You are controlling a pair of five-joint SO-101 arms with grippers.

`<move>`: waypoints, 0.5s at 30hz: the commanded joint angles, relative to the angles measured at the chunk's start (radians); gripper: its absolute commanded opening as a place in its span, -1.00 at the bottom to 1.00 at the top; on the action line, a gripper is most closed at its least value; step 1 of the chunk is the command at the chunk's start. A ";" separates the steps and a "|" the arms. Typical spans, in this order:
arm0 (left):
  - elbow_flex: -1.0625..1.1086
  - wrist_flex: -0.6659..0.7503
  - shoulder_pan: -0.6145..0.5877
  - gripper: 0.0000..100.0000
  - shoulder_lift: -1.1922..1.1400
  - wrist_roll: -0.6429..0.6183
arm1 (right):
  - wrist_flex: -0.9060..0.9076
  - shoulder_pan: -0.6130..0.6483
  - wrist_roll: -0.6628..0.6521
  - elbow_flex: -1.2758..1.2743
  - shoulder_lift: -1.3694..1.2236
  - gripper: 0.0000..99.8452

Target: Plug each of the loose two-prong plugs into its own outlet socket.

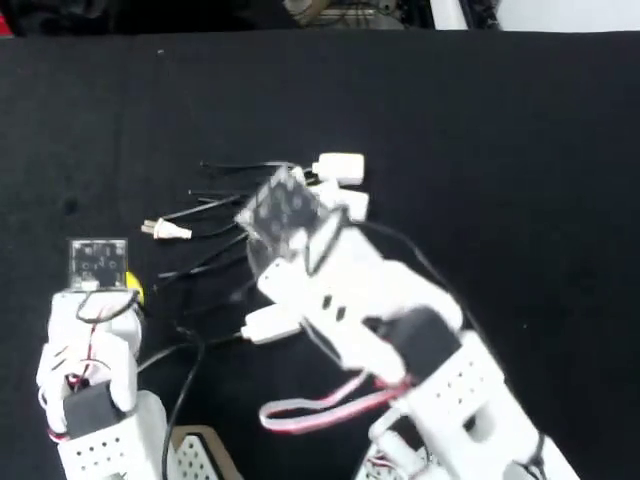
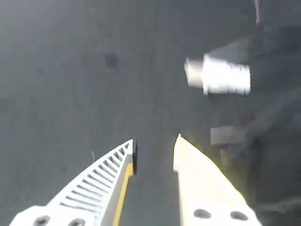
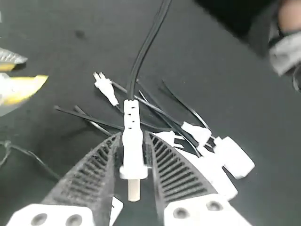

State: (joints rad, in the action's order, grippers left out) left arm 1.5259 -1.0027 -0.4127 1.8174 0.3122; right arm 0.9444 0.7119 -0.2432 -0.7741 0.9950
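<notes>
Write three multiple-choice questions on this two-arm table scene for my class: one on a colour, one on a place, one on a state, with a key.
1. What colour is the table?
A white
B black
C wood

2. Where is the connector with the thick cable?
A at the table's far edge
B between the fingers of the right gripper
C off the table

3. How is the left gripper?
A open, empty
B shut on a plug
C shut on a wire

Key: 1 B, the high view shows it black; 2 B, the right wrist view shows a finger on each side of it; 3 A, its fingers stand apart with nothing between.
</notes>
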 commanded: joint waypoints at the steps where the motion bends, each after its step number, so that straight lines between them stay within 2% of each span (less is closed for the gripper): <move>1: -0.065 0.172 0.114 -0.70 0.006 -0.126 | -0.071 0.087 -0.009 -0.087 0.113 -0.98; 5: -0.056 0.288 0.309 -0.71 0.005 -0.157 | -0.074 0.129 -0.009 -0.113 0.130 -0.98; 8: -0.058 0.307 0.432 -0.71 0.006 -0.157 | -0.072 0.127 -0.009 -0.122 0.130 -0.98; 12: -0.087 0.282 0.513 -0.71 0.006 -0.153 | -0.075 0.126 -0.014 -0.157 0.130 -0.98; 15: -0.147 0.238 0.547 -0.71 0.006 -0.155 | -0.101 0.126 -0.066 -0.199 0.130 -0.98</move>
State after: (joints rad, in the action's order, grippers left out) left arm 1.4784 -0.7373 0.0936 1.8174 0.1649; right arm 0.8830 0.8286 -0.2723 -0.9567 1.1070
